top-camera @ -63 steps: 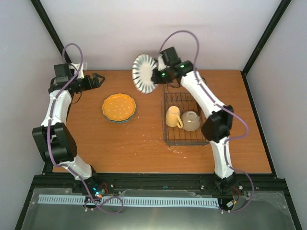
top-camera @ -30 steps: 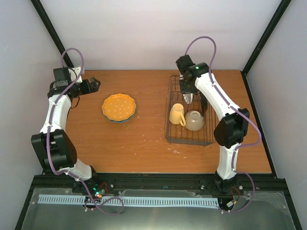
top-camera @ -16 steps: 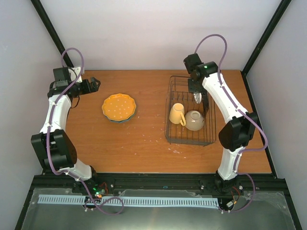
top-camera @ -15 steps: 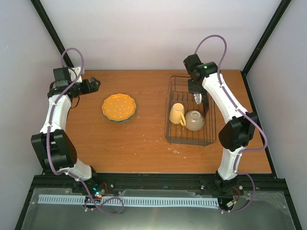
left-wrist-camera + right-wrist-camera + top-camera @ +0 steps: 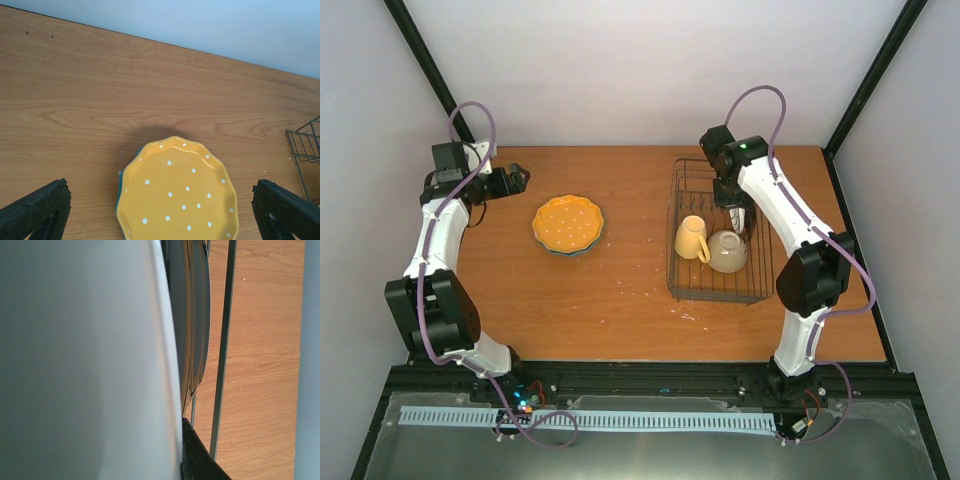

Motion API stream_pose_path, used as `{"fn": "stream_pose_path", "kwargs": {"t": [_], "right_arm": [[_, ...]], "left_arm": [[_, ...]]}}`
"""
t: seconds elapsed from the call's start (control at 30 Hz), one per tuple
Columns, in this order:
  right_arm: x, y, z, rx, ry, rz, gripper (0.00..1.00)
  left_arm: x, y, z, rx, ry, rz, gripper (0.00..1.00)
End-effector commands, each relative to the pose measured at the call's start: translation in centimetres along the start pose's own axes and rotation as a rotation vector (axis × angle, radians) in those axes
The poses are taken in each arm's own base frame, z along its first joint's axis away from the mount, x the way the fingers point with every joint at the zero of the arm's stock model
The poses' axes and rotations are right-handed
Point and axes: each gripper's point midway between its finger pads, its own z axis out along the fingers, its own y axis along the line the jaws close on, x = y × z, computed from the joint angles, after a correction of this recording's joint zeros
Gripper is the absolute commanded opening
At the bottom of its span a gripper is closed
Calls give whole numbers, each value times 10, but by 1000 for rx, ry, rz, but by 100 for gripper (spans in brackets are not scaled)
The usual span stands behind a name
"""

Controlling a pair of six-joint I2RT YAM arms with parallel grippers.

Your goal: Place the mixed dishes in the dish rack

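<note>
Right arm has swung the black-and-white striped plate [image 5: 738, 216] from up in the air off the rack's far-left corner down into the rack's far right part; the rack has nudged slightly right; left arm has barely shifted. Counter [image 5: 620, 290]: wood, walled on 3 sides. Dish rack [image 5: 712, 284] sits right of centre, with bare wire at its near end and far-left part. The dotted orange-yellow plate [image 5: 568, 222] lies flat, left of centre, on the blue plate [image 5: 119, 197], which shows only as a sliver under its rim. The stack is well apart from the rack. In the right wrist view the striped plate stands on edge, filling the frame's left half, just beside the dark-rimmed plate [image 5: 192, 330], with a wire divider on that plate's far side. Yellow mug [image 5: 690, 238] and cream bowl [image 5: 725, 250] are mid-rack, side by side. Right fingers [image 5: 732, 200] reach down among the dividers. They are still clamped on the striped plate. Left fingers [image 5: 520, 178] are spread wide, holding nothing, with the orange plate ahead and below between them. Judgement: the left arm is nearer the stack, and the right arm's way out is straight up. Sideways risks both upright plates.
</note>
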Motion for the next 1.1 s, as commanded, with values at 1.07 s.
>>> {"fn": "stream_pose_path", "kwargs": {"t": [1.07], "right_arm": [[-70,0,23,136,-172,-12,3]], "left_arm": [[-15,3,-9,-43,-28,45,100]]}}
